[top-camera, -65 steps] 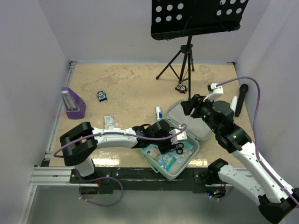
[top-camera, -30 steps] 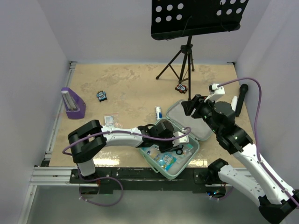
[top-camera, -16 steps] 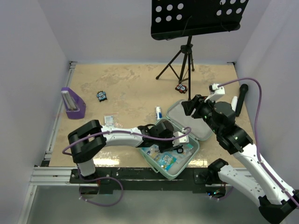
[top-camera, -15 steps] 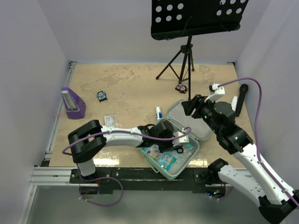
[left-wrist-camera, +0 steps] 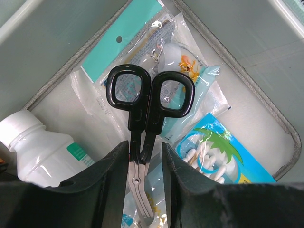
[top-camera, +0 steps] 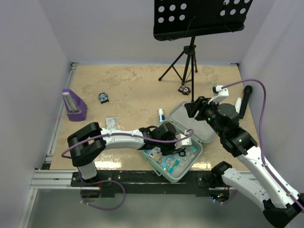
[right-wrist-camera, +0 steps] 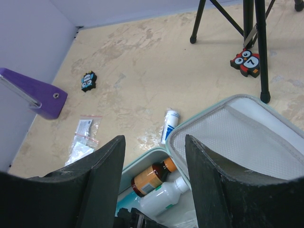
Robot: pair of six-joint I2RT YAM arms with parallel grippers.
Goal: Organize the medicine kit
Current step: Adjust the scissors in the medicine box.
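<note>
Mint-green kit [top-camera: 180,114] open at the bench's [top-camera: 133,90] near edge, left gripper [left-wrist-camera: 145,149] narrowly astride black scissors [left-wrist-camera: 142,118] inside it, grip cannot be told, right gripper [right-wrist-camera: 154,140] wide, holding nothing, over its far edge.

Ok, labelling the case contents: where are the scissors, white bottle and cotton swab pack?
scissors [left-wrist-camera: 144,121]: left wrist view, black handle shank.
white bottle [left-wrist-camera: 42,152]: left wrist view, its body.
cotton swab pack [left-wrist-camera: 223,152]: left wrist view, blue front.
</note>
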